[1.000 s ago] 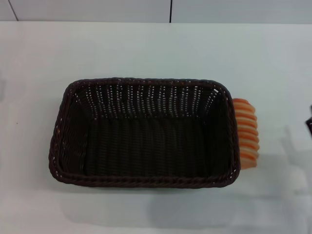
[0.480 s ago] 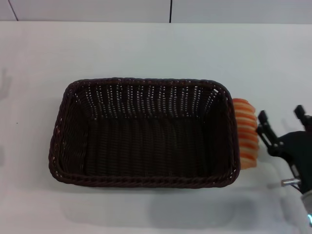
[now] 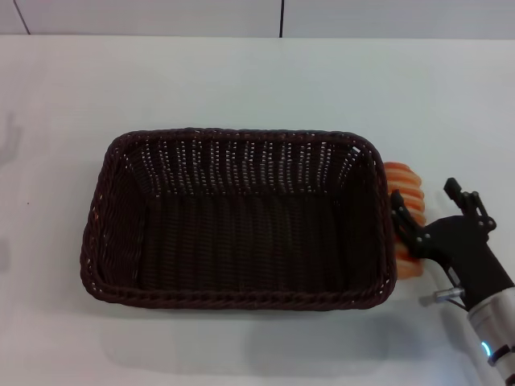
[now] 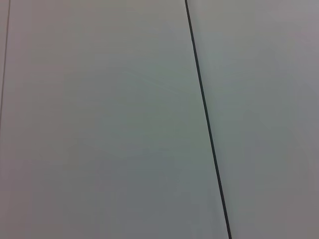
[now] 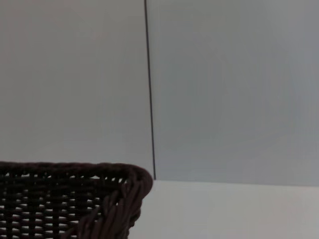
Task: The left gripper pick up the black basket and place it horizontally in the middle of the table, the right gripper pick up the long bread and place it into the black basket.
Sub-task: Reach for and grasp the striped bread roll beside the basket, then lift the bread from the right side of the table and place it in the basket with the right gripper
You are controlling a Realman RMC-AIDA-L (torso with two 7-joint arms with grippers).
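The black basket (image 3: pixel 237 219) lies lengthwise across the middle of the white table (image 3: pixel 241 72), and nothing lies in it. Its corner also shows in the right wrist view (image 5: pixel 75 199). The long bread (image 3: pixel 405 193), orange and cream striped, lies on the table against the basket's right end. My right gripper (image 3: pixel 430 207) is open at the bread's right side; one finger shows in front of the bread, the other to the right of it. It partly hides the loaf. The left gripper is out of view.
A white wall with a dark vertical seam (image 3: pixel 282 18) stands behind the table's far edge. The seam also shows in the left wrist view (image 4: pixel 207 119) and the right wrist view (image 5: pixel 149 89). Bare tabletop surrounds the basket.
My right gripper has come in from the right edge and moved left, closer to the bread. The basket and bread have not moved.
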